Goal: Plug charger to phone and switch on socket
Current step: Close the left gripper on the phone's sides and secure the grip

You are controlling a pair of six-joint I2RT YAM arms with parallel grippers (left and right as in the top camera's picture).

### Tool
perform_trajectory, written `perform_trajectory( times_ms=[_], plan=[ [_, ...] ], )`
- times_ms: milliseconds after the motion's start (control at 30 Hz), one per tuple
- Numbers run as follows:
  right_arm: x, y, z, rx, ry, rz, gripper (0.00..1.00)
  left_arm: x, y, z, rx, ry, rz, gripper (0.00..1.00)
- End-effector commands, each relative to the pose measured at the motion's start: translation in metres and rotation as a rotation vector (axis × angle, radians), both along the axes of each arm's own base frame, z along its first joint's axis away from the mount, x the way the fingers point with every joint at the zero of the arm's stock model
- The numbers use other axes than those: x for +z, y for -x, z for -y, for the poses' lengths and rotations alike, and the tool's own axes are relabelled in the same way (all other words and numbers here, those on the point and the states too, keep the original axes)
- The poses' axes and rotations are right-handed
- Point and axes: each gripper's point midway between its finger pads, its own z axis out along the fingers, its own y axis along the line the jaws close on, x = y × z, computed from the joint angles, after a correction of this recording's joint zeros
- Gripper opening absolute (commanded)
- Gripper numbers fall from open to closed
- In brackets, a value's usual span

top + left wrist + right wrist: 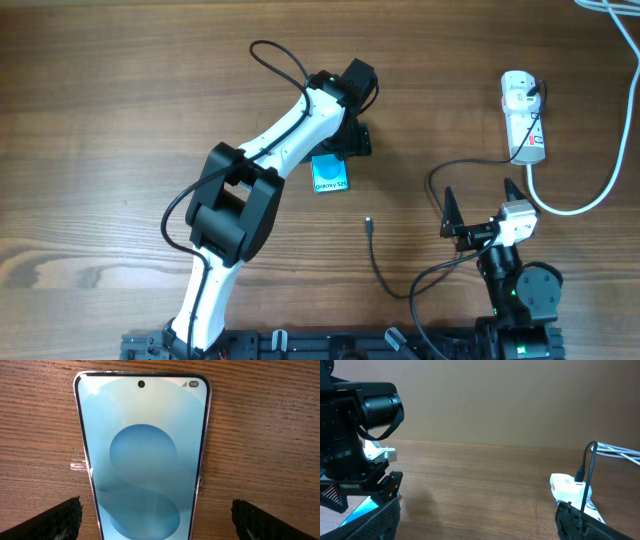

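The phone (331, 176), cyan screen up, lies flat on the wood near the table's middle, its far end hidden under my left arm. My left gripper (346, 142) hovers over it, open. In the left wrist view the phone (142, 460) fills the frame between the wide-apart fingers (55, 520), touching neither. The socket (522, 118) lies at the right rear with the charger's black plug (531, 93) in it. The charger cable loops down to a loose connector tip (369, 224) on the table. My right gripper (480, 203) stands open and empty, near the front right, with the socket (567, 487) ahead on its right.
A thick white cord (600, 190) runs from the socket off the right rear edge. The left arm's body (355, 435) fills the left of the right wrist view. Robot bases and black cables sit along the front edge (400, 345).
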Motion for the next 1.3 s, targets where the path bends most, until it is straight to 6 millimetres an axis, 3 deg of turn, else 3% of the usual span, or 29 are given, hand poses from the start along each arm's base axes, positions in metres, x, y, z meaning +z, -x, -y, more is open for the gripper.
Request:
perform_trajectory(
  times_ms=[0,233,500,900,1000,1267],
  plan=[
    [0.000,0.000,0.001,-0.002,-0.007,0.003,1.00,-0.011,0.005,-0.008,-0.019,-0.040,-0.019,1.00],
    [0.000,0.000,0.001,-0.002,-0.008,0.003,1.00,-0.025,0.010,-0.023,0.005,-0.056,-0.054,1.00],
    [0.000,0.000,0.001,-0.002,-0.007,0.003,1.00,-0.028,0.009,-0.013,-0.038,-0.030,-0.037,1.00],
    [0.000,0.000,0.001,-0.002,-0.007,0.003,1.00,-0.029,0.010,-0.013,-0.038,-0.029,-0.037,1.00],
    [0.000,0.000,0.001,-0.002,-0.007,0.003,1.00,-0.029,0.010,-0.013,-0.037,-0.029,-0.037,0.94],
    [0.000,0.000,0.001,-0.002,-0.007,0.003,1.00,-0.030,0.011,-0.012,-0.040,-0.031,-0.039,0.91]
  ],
)
